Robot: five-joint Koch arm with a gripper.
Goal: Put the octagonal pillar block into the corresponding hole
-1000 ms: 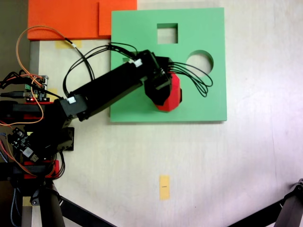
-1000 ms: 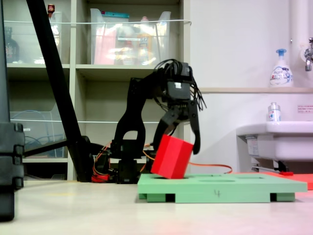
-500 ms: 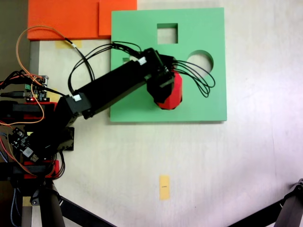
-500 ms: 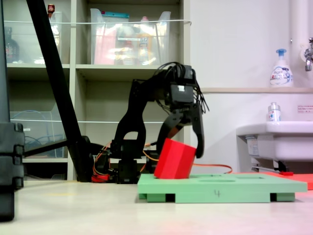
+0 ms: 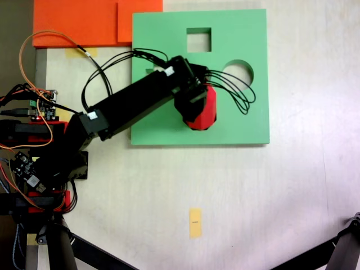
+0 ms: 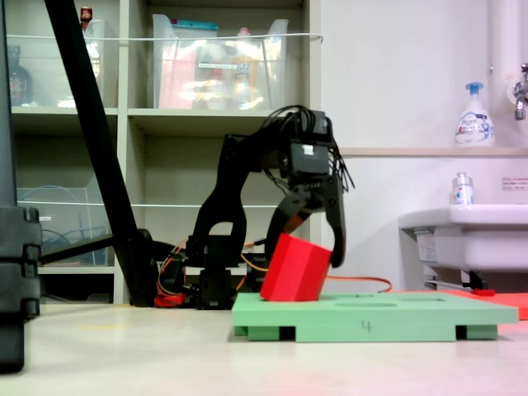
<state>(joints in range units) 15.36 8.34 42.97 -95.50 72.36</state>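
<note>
We are mid-insertion: our gripper [image 6: 307,252] clasps the octagonal pillar block [image 6: 294,268], tilted with its lower edge at the green board [image 6: 396,318], so next we level it and press down into the corresponding hole.

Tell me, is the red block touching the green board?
Touching. In the side fixed view the tilted red block has its lower edge on the green board.

Block [image 6: 295,268] tilted on board [image 6: 396,314], between gripper [image 6: 307,256] jaws.
</note>
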